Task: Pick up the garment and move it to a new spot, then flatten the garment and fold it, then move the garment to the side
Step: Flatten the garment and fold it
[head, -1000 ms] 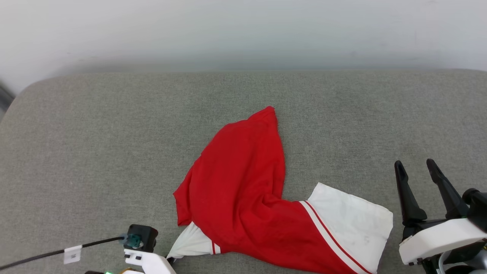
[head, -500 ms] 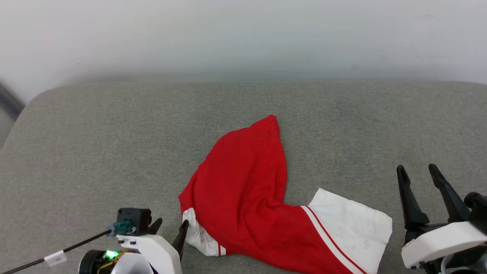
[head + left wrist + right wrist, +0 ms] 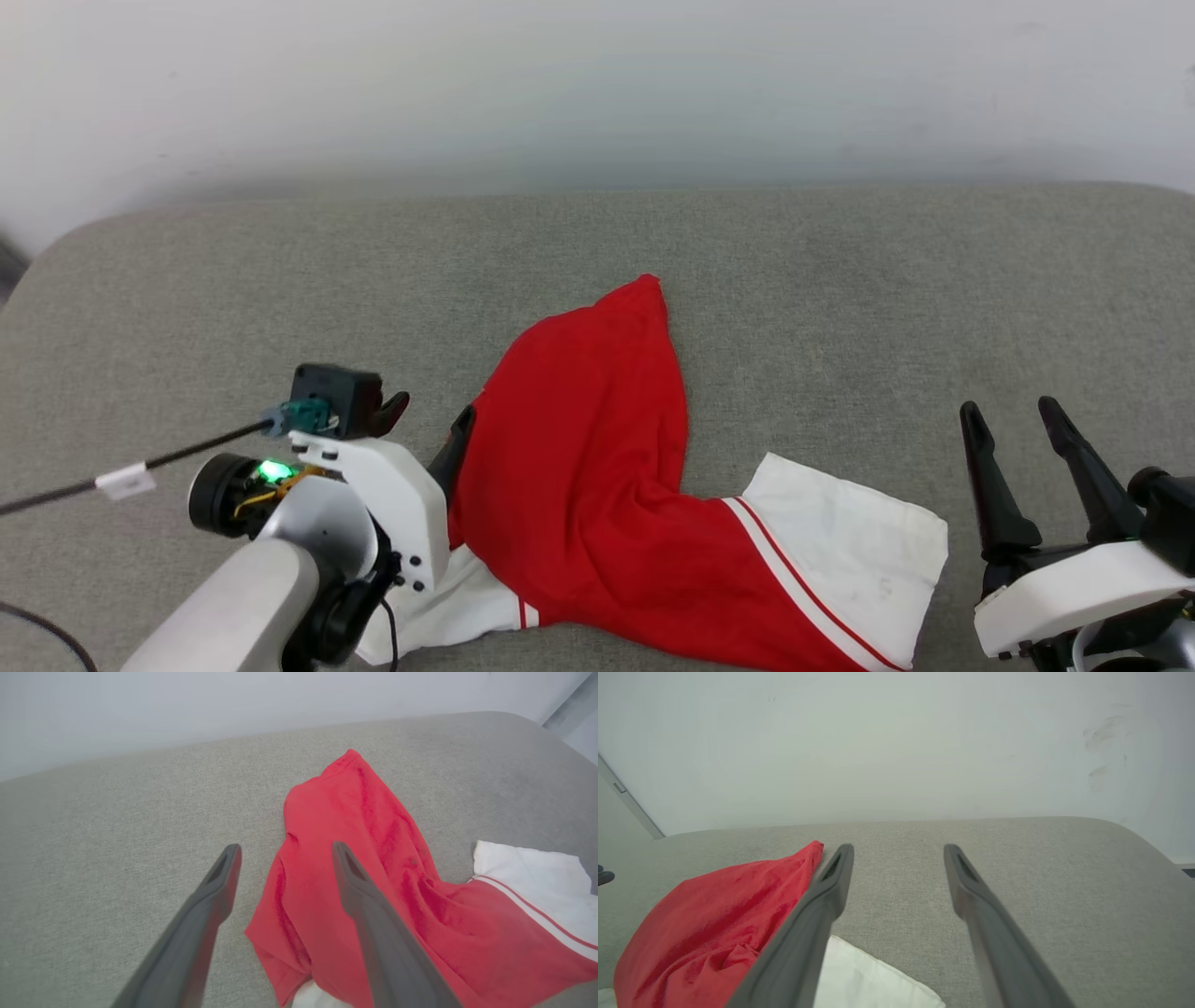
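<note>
The garment [image 3: 597,467] lies crumpled on the grey cushion, red body uppermost, one white sleeve [image 3: 850,551] with red-and-white trim spread to the right and another white sleeve [image 3: 448,607] at the lower left. My left gripper [image 3: 430,411] is open at the garment's left edge, its right finger above the red cloth and nothing held. In the left wrist view the left gripper [image 3: 285,848] straddles that edge of the garment [image 3: 373,858]. My right gripper [image 3: 1008,411] stands open and empty to the right of the white sleeve. The right wrist view has the right gripper [image 3: 899,848] over bare cushion, the garment [image 3: 714,914] to its left.
The grey fabric cushion [image 3: 233,280] spans the whole width, with a rounded far edge against a white wall [image 3: 597,84]. A black cable [image 3: 121,476] trails left from my left wrist. Bare cushion lies to the left of and behind the garment.
My left gripper opened, let go of the lower-left white sleeve, and moved up along the garment's left edge. The right gripper stayed put. The camera shifted slightly.
</note>
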`<state>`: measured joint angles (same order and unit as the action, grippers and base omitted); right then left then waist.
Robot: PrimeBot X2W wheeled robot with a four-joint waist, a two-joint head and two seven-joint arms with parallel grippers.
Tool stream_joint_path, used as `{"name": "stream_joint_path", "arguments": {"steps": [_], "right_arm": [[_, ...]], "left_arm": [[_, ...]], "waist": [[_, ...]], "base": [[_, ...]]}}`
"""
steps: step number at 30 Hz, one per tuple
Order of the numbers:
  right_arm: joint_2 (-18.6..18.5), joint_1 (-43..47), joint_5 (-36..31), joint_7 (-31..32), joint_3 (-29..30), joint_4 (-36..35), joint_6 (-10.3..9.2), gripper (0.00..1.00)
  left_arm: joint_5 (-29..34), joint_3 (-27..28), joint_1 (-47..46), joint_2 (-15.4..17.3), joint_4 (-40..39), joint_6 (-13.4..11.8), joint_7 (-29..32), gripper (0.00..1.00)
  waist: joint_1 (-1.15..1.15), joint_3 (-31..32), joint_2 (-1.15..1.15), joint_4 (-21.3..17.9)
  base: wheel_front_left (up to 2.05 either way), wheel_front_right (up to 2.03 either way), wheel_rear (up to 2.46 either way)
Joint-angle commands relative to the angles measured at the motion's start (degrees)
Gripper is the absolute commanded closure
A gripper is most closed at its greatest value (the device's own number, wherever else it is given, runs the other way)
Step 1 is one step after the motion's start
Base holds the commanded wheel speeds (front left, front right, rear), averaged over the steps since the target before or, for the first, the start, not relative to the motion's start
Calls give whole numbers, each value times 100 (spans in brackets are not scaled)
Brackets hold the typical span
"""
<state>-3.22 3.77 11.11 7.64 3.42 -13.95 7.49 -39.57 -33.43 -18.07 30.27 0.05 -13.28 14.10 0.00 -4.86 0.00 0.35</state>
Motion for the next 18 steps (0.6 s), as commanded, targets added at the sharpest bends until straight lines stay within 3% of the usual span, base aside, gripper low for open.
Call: {"name": "stream_joint_path", "arguments": {"steps": [1, 9, 18], "right_arm": [[22, -71, 17, -21, -37, -1, 0, 0], [29, -253, 99, -109, -177, 120, 0, 0], [30, -528, 187, -310, -373, 380, 0, 0]], "left_arm": [[-34, -80, -256, 7, 133, 141, 192, 0], [-51, -428, -1344, -1, 843, 781, 1105, 0], [-80, -907, -2176, -43, 1866, 1328, 2331, 0]], "waist": [[0, -134, 0, -102], [0, -634, 0, -422], [0, -1062, 0, -727]], "base": [[0, 0, 0], [0, 0, 0], [0, 0, 0]]}}
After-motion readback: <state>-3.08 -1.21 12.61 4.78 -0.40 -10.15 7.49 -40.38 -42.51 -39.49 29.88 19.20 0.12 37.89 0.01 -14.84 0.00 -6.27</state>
